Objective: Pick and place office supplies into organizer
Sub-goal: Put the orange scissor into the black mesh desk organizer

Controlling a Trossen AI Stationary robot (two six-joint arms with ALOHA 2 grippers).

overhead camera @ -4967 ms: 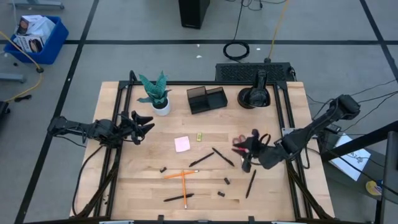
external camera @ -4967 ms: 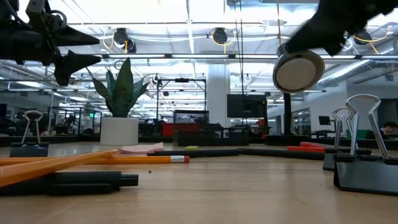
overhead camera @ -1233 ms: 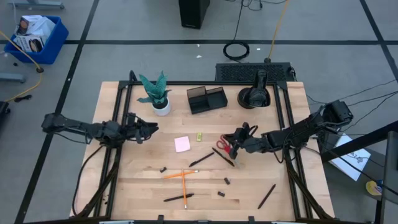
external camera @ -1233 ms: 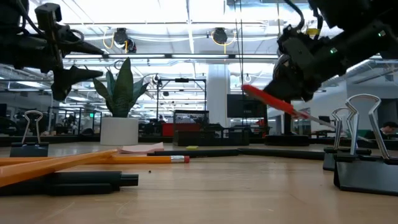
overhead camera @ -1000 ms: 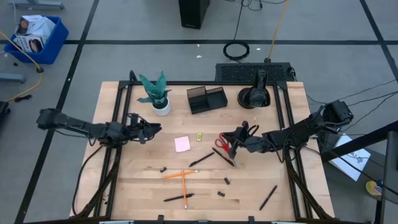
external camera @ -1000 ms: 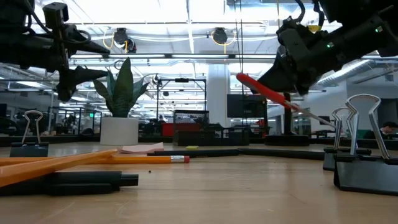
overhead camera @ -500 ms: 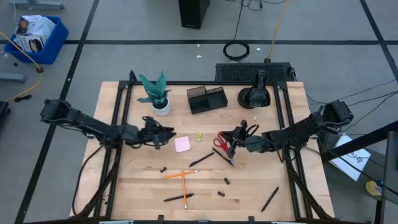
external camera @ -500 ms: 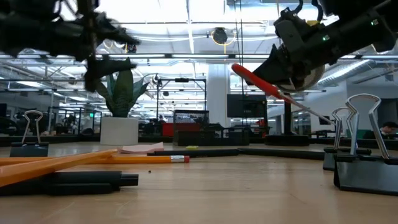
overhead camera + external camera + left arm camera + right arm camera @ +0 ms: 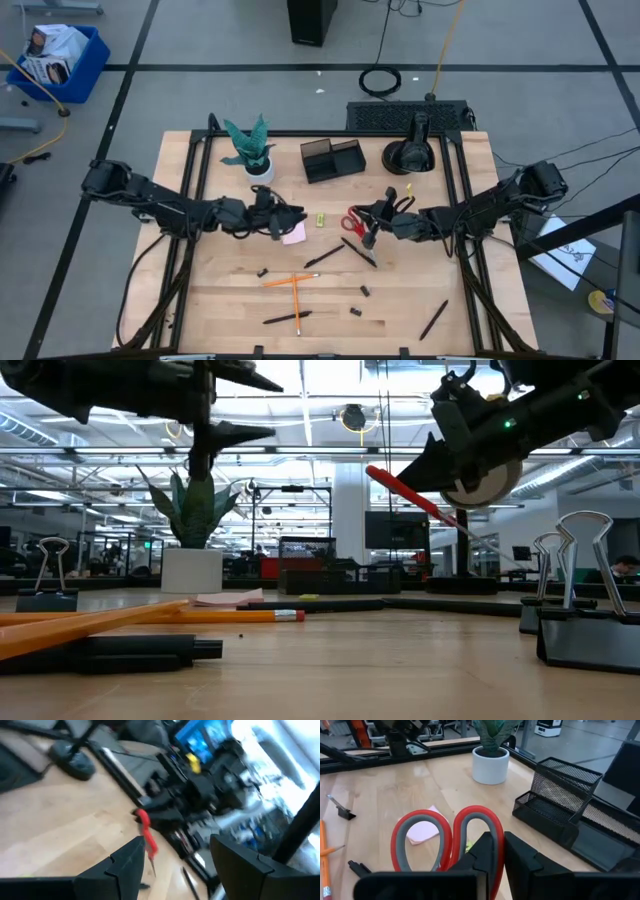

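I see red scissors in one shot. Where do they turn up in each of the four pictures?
High view: scissors right of centre, held in the right pincer.
Low view: red handle slanting in the air, upper right.
Left wrist view: red streak mid-picture.
Right wrist view: handle loops front and centre.
Shared landmark: potted plant, except in the left wrist view.

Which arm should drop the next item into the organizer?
The right. Its end effector is shut on the red-handled scissors, held off the table in front of the organizer. The left end effector is open and empty above the pink sticky-note pad, so it has yet to grasp.
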